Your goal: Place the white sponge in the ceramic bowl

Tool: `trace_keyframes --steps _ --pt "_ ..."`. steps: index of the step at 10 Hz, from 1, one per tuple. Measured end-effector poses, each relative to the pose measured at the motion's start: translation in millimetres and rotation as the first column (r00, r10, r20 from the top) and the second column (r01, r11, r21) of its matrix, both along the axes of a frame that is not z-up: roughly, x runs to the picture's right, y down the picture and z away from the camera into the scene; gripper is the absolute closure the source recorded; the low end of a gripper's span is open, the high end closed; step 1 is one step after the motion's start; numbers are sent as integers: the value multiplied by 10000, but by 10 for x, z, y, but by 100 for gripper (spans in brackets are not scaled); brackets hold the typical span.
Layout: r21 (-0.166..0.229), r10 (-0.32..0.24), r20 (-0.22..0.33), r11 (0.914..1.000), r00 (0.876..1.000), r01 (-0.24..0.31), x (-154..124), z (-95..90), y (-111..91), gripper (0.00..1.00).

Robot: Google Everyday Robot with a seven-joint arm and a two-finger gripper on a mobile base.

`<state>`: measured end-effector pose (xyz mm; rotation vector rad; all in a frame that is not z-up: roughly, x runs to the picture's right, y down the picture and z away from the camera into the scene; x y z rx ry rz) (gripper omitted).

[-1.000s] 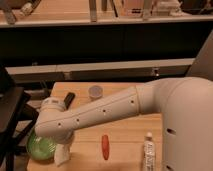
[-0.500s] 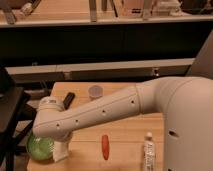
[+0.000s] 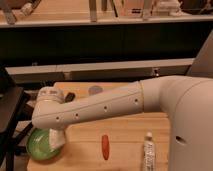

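The gripper (image 3: 54,136) hangs at the lower left of the frame, below the arm's wrist, and appears clamped on the white sponge (image 3: 56,138), held just over the right rim of the green ceramic bowl (image 3: 39,145). The sponge looks light and soft, so a gentle squeeze across its short sides should suffice. An orange carrot (image 3: 105,146) and white tube (image 3: 149,152) lie lower centre and right on the wooden table (image 3: 125,130).

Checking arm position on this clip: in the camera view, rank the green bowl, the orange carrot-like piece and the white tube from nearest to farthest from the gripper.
The gripper is at the table's left edge.
1. ceramic bowl, directly beside it, left.
2. orange piece, centre.
3. white tube, right.
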<state>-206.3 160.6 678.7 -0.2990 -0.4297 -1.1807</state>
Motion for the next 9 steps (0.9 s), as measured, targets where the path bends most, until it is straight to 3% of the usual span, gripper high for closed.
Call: trace_keyframes --steps 2,5,7,9 --pt "-7 -287 568 9996 9980 288 -164 132 -92 87" --pt "128 -755 1174 9971 9902 745 -471 352 -150 57" --pt "160 -755 1578 9971 9846 739 -608 545 -96 37" --pt "35 -787 1557 9969 9847 792 -585 550 10 38"
